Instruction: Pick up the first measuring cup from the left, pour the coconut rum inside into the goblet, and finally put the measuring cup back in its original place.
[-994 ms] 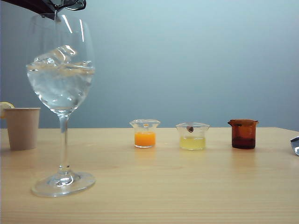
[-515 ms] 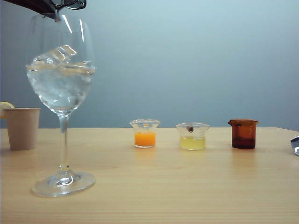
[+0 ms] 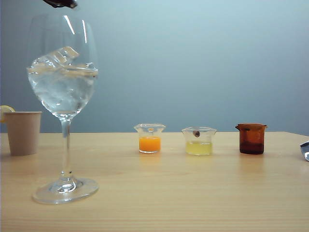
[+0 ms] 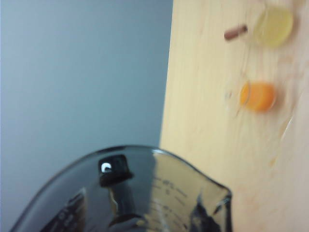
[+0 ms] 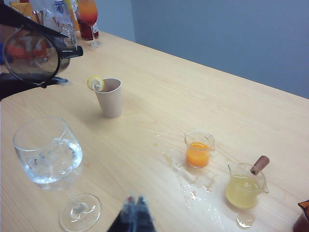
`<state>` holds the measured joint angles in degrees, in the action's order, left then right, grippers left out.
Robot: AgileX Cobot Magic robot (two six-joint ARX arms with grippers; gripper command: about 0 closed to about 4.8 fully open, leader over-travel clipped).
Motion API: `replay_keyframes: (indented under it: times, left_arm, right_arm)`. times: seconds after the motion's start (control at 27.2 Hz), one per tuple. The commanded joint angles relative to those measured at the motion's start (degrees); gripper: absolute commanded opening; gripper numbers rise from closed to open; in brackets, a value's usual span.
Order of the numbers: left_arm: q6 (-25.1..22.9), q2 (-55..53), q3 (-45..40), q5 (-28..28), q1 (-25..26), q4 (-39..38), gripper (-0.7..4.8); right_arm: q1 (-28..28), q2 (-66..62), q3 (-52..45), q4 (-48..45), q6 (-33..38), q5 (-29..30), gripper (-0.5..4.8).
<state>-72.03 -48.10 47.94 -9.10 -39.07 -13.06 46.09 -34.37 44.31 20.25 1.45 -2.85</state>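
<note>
1. Measuring cup point(image 5: 31, 55): smoky grey, translucent, held in the air above and to one side of the goblet point(image 5: 48, 154), tipped onto its side so its mouth faces the right wrist camera.
2. Left gripper point(image 5: 72, 50): closed on the measuring cup. In the left wrist view both dark fingers show at the cup point(image 4: 145, 193), one on each side, pressed against it; the spout sits beside the fingers at the rim.
3. Exterior view: only a dark sliver of the cup and gripper point(image 3: 60, 3) shows at the top edge, above the rim of the goblet point(image 3: 63, 72).
4. Goblet: upright on the table point(image 3: 193, 193), holding ice cubes and clear liquid.
5. Right gripper point(image 5: 135, 212): high above the table, fingers pressed together, holding nothing, well apart from the goblet's foot.
6. Other items: paper cup point(image 5: 111, 99) with a lemon slice; orange cup point(image 5: 199, 150); yellow cup point(image 5: 246, 186) with a brown stick; amber cup point(image 3: 251, 138). Spilled liquid point(image 5: 193, 188) lies on the table around the orange and yellow cups.
</note>
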Motion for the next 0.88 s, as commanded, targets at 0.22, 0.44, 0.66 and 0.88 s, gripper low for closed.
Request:
replay_keyframes:
  times: [0.22, 0.44, 0.66, 0.88]
  left_arm:
    - [21.3, 0.2, 0.5, 2.9, 1.7, 5.1, -0.05]
    - [33.4, 0.2, 0.5, 9.0, 11.6, 6.6, -0.05]
    - [43.3, -1.9, 0.5, 15.8, 21.9, 7.2, -0.05]
    - [50.2, -11.1, 0.4, 15.8, 21.9, 15.8, -0.05]
  right_arm:
    - [0.0, 0.1, 0.2, -0.8, -0.2, 0.2, -0.03]
    - [0.0, 0.1, 0.2, -0.8, -0.2, 0.2, -0.03]
    - [0.0, 0.1, 0.2, -0.8, -0.2, 0.2, -0.03]
    - [0.0, 0.1, 0.2, -0.8, -0.2, 0.2, -0.03]
